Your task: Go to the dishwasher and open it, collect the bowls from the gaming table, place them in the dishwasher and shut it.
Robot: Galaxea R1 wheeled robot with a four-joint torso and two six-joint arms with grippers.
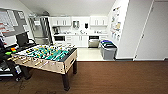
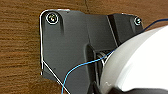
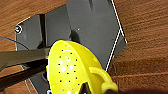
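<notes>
The dishwasher [image 1: 93, 42] is a small steel panel among white cabinets in the kitchen far ahead; whether its door is open is too small to tell. The gaming table [image 1: 45, 56] stands near left with a green field and rods. In the right wrist view, my right gripper [image 3: 47, 62] is shut on the rim of a yellow perforated bowl with a handle [image 3: 72, 67], held above the brown floor. A large white bowl [image 2: 140, 62] hangs close to the left wrist, with my left gripper [image 2: 117, 90] shut on its edge.
Grey bins with blue and green lids [image 1: 108, 48] stand right of the dishwasher by a white wall. A tall steel fridge [image 1: 40, 31] is at the back left. A dark desk with a monitor [image 1: 22, 38] sits behind the table. Brown floor stretches ahead to the pale kitchen floor.
</notes>
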